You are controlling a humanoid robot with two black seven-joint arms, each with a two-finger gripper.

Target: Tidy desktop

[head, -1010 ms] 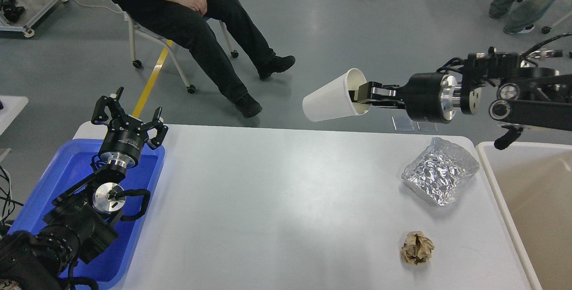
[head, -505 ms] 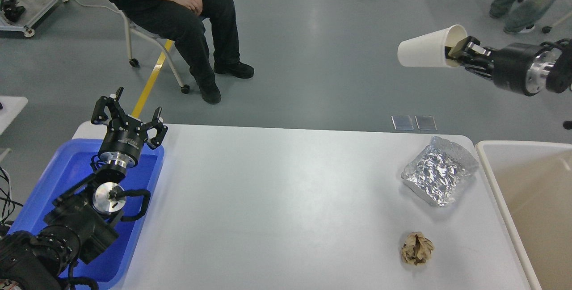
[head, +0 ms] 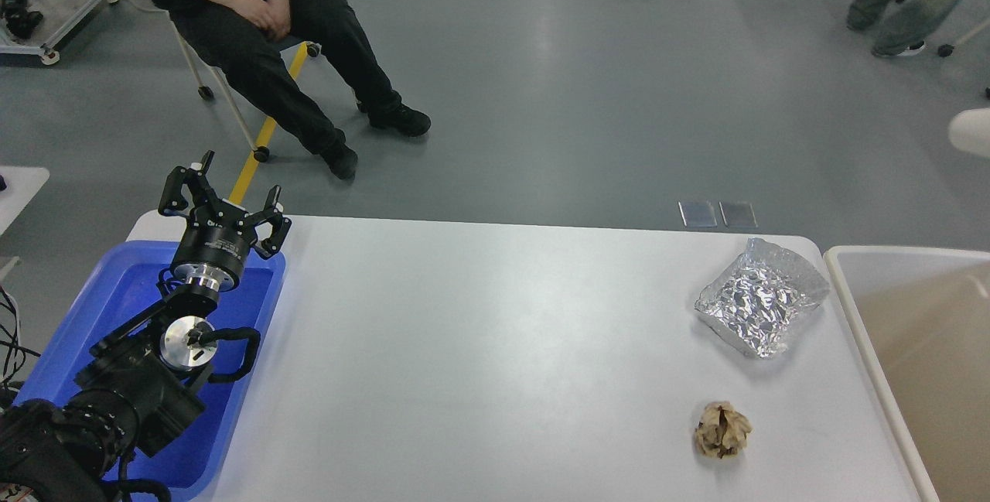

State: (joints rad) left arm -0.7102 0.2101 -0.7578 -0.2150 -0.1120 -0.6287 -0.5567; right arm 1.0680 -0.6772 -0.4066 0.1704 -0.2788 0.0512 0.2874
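Fingers (head: 272, 200) of the left end effector (head: 224, 200) stand spread wide and hold nothing, pointing up and away above the far rim of the blue tray (head: 100, 293). Its wrist and black arm run back down over the tray to the lower left corner. The right end effector is out of view; only a white rounded shape (head: 973, 132) shows at the right edge. The surface (head: 479, 363), white and wide, fills the middle. Near its right end lies a foil pack (head: 762, 297), and nearer, well apart from it, a brown paper ball (head: 722, 429). A beige bin (head: 851, 270) stands just beside the right edge.
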